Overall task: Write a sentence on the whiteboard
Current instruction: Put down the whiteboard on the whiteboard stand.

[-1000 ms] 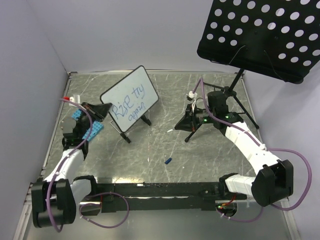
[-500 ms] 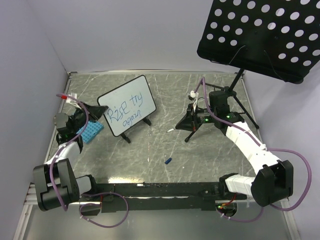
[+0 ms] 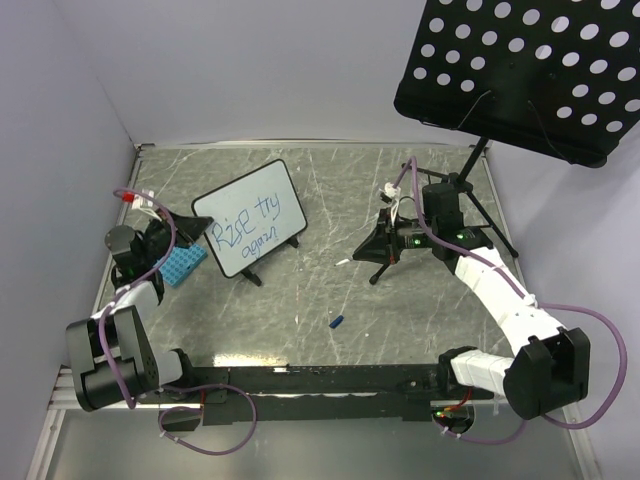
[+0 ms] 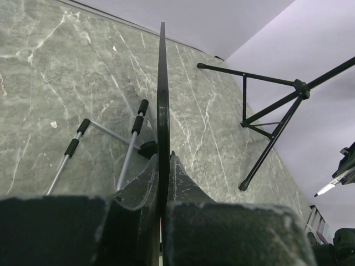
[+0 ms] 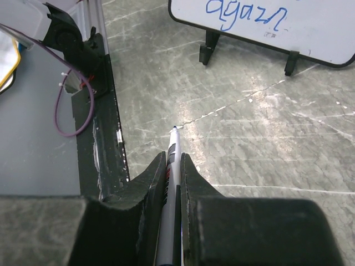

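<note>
The whiteboard stands tilted on its black feet at the left of the table. It bears the sentence in blue, "Rise try" above "again". My left gripper is shut on its left edge; in the left wrist view the board's frame shows edge-on between the jaws. My right gripper is shut on a white marker, tip bare and pointing at the table. It hovers right of the board, apart from it. The right wrist view shows the board's lower edge with "again".
A blue studded plate lies under my left arm. A small blue cap lies on the table in front. A black music stand with tripod legs fills the right rear. Walls close in on the left and back.
My left gripper has drawn the whiteboard's left edge back to the left, turning the board. My right gripper with the marker has stayed where it was.
</note>
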Tool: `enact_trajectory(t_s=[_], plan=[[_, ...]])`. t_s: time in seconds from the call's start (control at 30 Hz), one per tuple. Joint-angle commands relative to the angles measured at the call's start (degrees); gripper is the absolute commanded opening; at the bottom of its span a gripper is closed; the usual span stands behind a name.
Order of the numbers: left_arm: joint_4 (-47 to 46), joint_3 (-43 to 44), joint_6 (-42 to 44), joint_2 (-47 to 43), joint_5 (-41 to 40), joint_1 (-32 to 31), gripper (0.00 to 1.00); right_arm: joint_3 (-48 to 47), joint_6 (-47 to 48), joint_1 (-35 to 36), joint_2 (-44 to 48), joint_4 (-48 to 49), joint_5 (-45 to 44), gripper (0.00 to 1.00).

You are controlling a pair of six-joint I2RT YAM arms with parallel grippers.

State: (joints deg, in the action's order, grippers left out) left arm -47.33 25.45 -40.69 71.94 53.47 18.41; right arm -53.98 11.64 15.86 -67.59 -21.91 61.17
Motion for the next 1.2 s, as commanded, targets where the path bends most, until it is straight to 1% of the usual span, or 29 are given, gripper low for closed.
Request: enact_trajectory(t_s=[0.0,0.1,0.23,0.27,0.3,0.47,0.63,0.73,0.87,0.9,1.07,1.17], plan=[[-1.5,-1.5,2.4,-2.7,-1.4,0.3,0.01,-0.1,1.5,-0.6,1.6,0.7,2.5,0.00],[3.2,-3.1,3.9,-7.1,-4.3,0.2,0.01,-0.1,1.5,-0.7,1.4,0.7,2.7,0.00],[3.7,-6.8,4.6,-11.9,-9.5,-0.2,0.02,0.0,1.5,-0.7,1.5,1.2,3.3,0.00],[5.1,-8.0,5.6,-13.0,-10.9,-0.7,0.03,0.0,1.5,-0.7,1.7,1.2,3.5,0.00],[6.7,-8.2,8.0,-15.2,-14.5,-1.5,0.03,0.0,1.5,-0.7,1.6,1.3,3.6,0.00],[10.1,-10.2,12.4,-18.9,-20.4,-3.6,0.01,0.0,1.3,-0.8,2.4,1.4,4.2,0.00],[8.5,-11.5,15.1,-17.0,-23.1,-4.1,0.01,0.1,0.9,-0.7,3.6,1.4,4.5,0.00],[7.3,-11.0,16.4,-15.4,-22.1,-3.4,0.01,0.2,0.8,-1.2,4.1,1.4,4.8,0.00],[10.7,-8.7,20.5,-12.1,-19.5,-1.9,0.01,0.3,0.3,-1.5,4.5,1.8,5.2,0.00],[12.9,-7.6,21.4,-11.5,-19.4,-1.8,0.01,0.3,0.1,-1.7,4.5,1.9,5.3,0.00],[15.2,-6.4,25.0,-8.8,-18.1,-1.7,0.02,0.4,-0.1,-2.1,4.8,2.0,5.7,0.00],[16.9,-6.3,26.5,-8.0,-19.4,-1.7,0.03,0.4,-0.2,-2.4,4.8,2.0,6.0,0.00]])
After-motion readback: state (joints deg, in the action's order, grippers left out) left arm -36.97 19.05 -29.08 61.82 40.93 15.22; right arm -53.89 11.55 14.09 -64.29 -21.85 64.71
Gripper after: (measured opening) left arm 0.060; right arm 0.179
